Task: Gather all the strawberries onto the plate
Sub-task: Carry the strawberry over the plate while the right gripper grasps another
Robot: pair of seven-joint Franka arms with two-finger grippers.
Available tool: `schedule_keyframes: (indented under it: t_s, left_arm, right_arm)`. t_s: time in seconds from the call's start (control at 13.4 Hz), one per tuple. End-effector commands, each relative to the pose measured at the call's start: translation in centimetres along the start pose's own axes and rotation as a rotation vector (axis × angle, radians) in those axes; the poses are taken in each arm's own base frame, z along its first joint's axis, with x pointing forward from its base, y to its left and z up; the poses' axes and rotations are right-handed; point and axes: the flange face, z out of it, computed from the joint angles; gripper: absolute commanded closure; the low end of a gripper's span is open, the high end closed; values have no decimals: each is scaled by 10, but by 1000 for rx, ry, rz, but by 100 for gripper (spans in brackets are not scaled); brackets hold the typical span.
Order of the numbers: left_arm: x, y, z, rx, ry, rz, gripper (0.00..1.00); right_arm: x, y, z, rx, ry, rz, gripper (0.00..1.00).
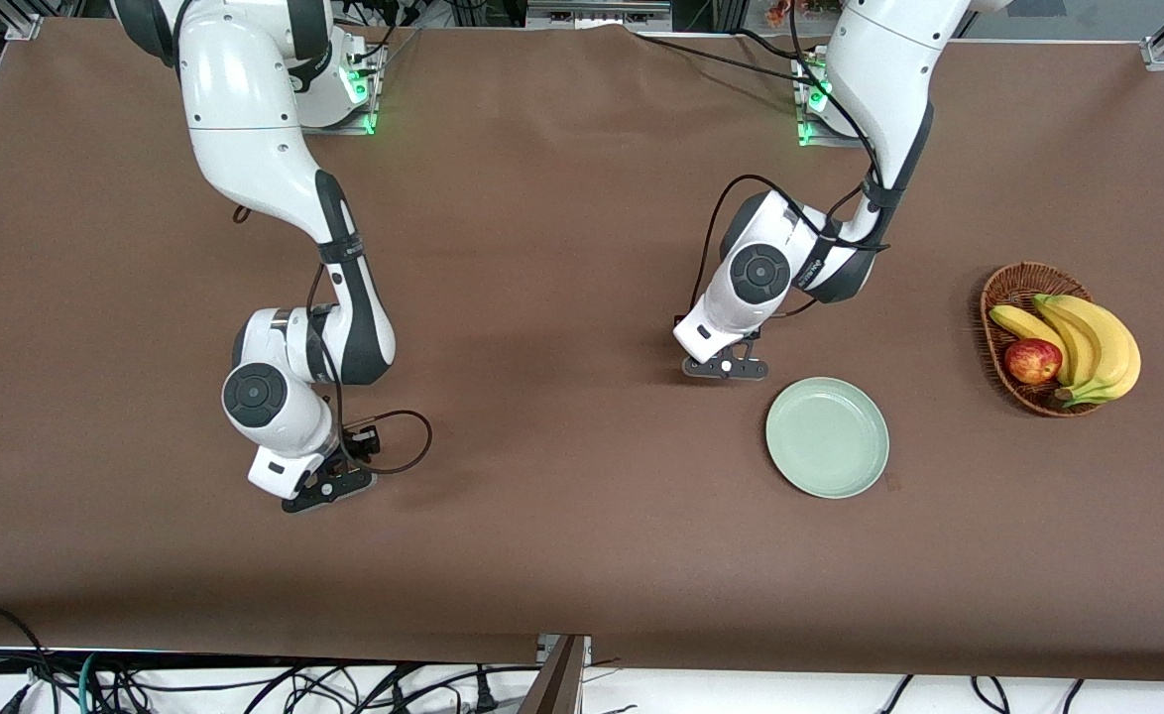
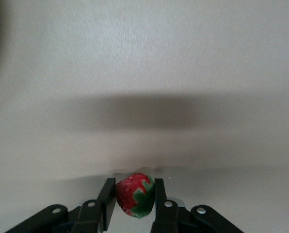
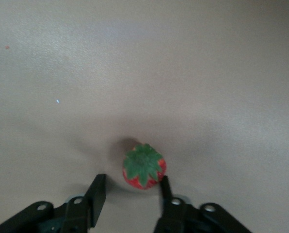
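The pale green plate (image 1: 827, 436) lies bare on the brown cloth. My left gripper (image 1: 726, 367) is down at the cloth beside the plate, toward the right arm's end. In the left wrist view it (image 2: 135, 199) is shut on a strawberry (image 2: 135, 195) with a green cap, a finger against each side. My right gripper (image 1: 329, 486) is low at the right arm's end of the table. In the right wrist view it (image 3: 132, 180) is open, and a strawberry (image 3: 144, 166) lies cap up at its fingertips, against one finger (image 3: 165, 187). No strawberry shows in the front view.
A brown wicker basket (image 1: 1000, 297) with bananas (image 1: 1088, 342) and a red-yellow apple (image 1: 1032, 361) stands at the left arm's end of the table, past the plate. A black cable (image 1: 408, 441) loops beside my right gripper.
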Motion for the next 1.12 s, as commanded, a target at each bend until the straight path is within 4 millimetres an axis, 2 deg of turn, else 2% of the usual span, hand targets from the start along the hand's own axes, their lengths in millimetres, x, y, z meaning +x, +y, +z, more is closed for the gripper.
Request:
schedule_keyframes:
  t_s: [0.0, 0.07, 0.15, 0.3, 0.37, 0.45, 0.52, 0.6, 0.67, 0.82, 0.9, 0.97, 1.05]
  left_arm:
    - [14, -6, -52, 25, -40, 53, 77]
    - [27, -18, -69, 33, -74, 85, 76]
    - [39, -32, -85, 27, -89, 122, 76]
    - [57, -72, -94, 34, -88, 267, 75]
    - [68, -99, -99, 45, -79, 360, 75]
    - [78, -125, -100, 53, -67, 451, 70]
    - [91, -147, -95, 60, -50, 532, 67]
    - [99, -157, -90, 61, -20, 610, 64]
    - [107, -168, -79, 68, 8, 686, 58]
    - [121, -195, -51, 68, 43, 812, 63]
    - [123, -197, -44, 67, 52, 851, 63]
    - [124, -197, -41, 68, 56, 864, 63]
    - [124, -197, -41, 68, 56, 866, 62]
  right_arm:
    - [-2, -1, 3, 35, 4, -1, 84]
    - [-1, -1, 0, 43, 5, 7, 93]
    - [1, -12, -6, 61, 2, 5, 97]
    - [6, -36, -23, 140, -30, 76, 96]
    - [11, -59, -34, 164, -60, 117, 96]
    - [16, -84, -46, 170, -86, 163, 96]
    - [20, -103, -56, 168, -93, 185, 96]
    - [21, -110, -60, 166, -90, 192, 96]
    - [21, -110, -60, 166, -89, 190, 96]
    - [21, -105, -60, 157, -88, 183, 93]
    - [21, -93, -60, 129, -87, 167, 79]
    - [22, -75, -61, 93, -75, 133, 50]
    - [21, -57, -57, 90, -69, 86, 31]
